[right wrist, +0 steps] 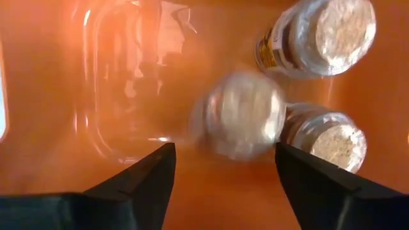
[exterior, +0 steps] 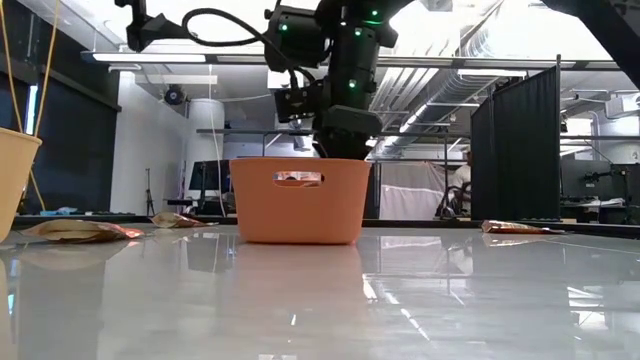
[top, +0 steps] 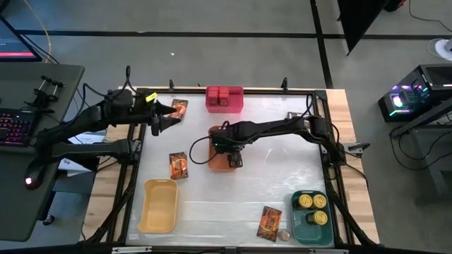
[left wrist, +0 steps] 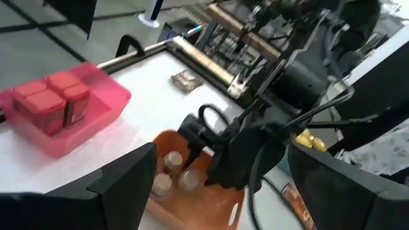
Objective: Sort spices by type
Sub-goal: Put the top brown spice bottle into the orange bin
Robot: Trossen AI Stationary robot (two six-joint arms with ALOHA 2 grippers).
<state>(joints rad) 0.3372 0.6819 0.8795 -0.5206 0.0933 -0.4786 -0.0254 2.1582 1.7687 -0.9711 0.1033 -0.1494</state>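
Observation:
My right gripper [top: 230,152] points down into the orange bin [top: 212,164] at mid-table, its fingers open [right wrist: 223,176]. Three pale-lidded jars stand on the bin's floor. One blurred jar [right wrist: 239,121] is just ahead of the open fingers and clear of both. The other two jars [right wrist: 319,38] [right wrist: 329,140] are beside it. My left gripper [top: 168,118] hovers open at the far left, next to an orange-brown packet [top: 179,108] lying flat. Red boxes [top: 224,95] sit in the pink bin [top: 224,106]. Yellow-topped tins [top: 313,202] sit in the green bin [top: 311,226].
A yellow bin [top: 158,206] stands at the near left. Packets lie flat left of the orange bin [top: 178,165] and at the near edge [top: 269,223], with a small jar [top: 284,235] beside the latter. The table's middle right is bare white surface [top: 282,169].

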